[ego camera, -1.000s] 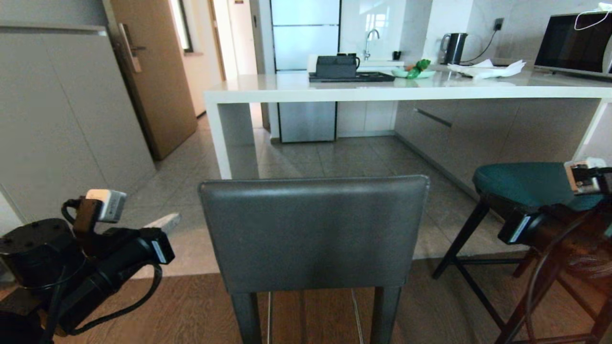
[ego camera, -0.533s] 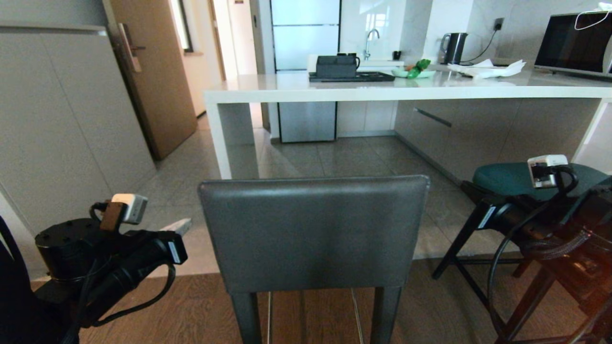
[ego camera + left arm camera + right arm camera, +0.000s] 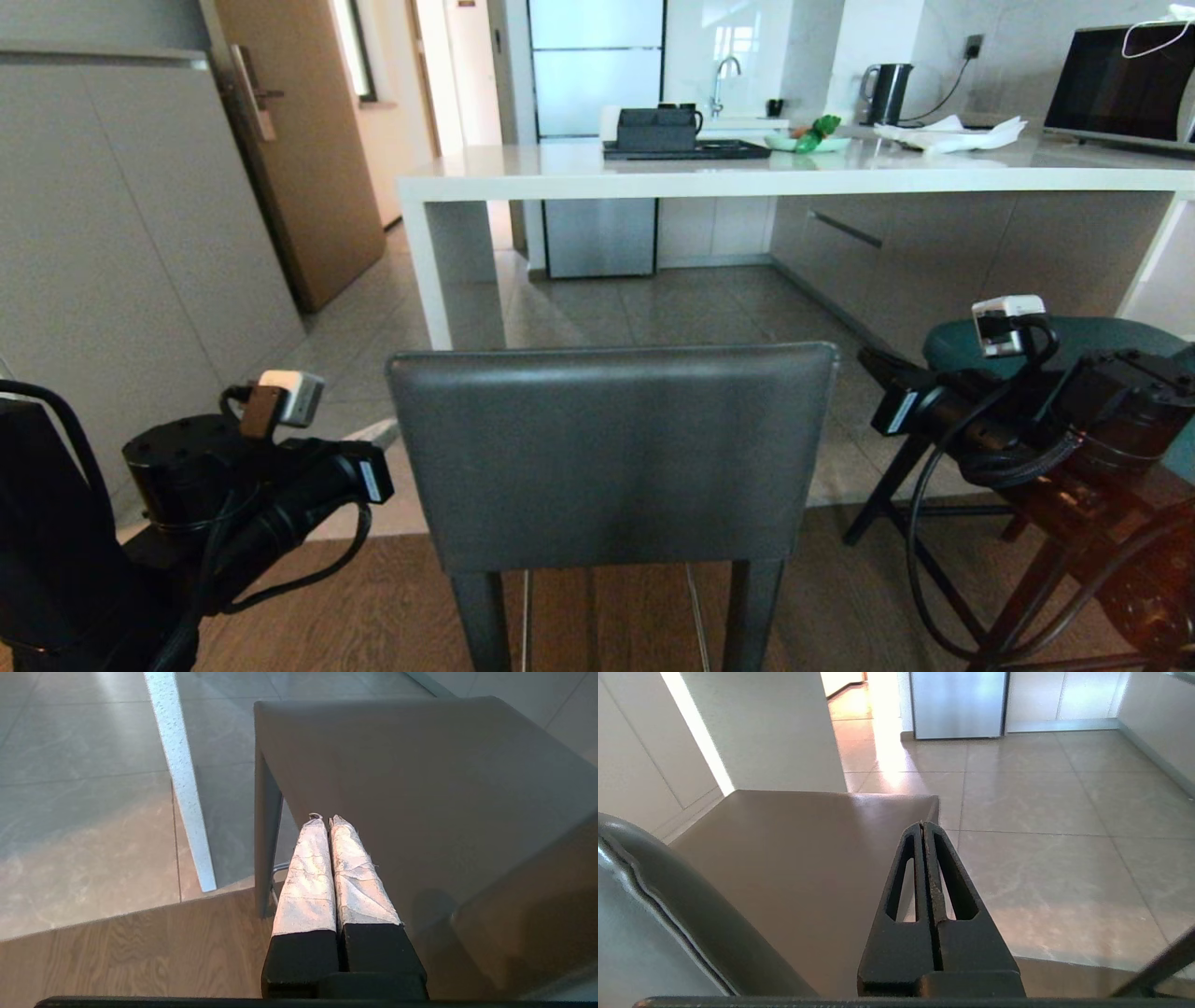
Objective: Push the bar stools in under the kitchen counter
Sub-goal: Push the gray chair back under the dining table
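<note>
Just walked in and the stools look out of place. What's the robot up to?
It is lined up behind the dark grey stool, which stands short of the kitchen counter, not yet under it. The left gripper and right gripper are both shut and flank the stool's back, apparently readying to push. The teal stool stands to the right, also still out.

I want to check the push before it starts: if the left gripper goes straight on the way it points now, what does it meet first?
Probably the dark grey stool: the shut left gripper points at the left edge of its seat. Depth is unclear, so it might slip past that edge.
</note>
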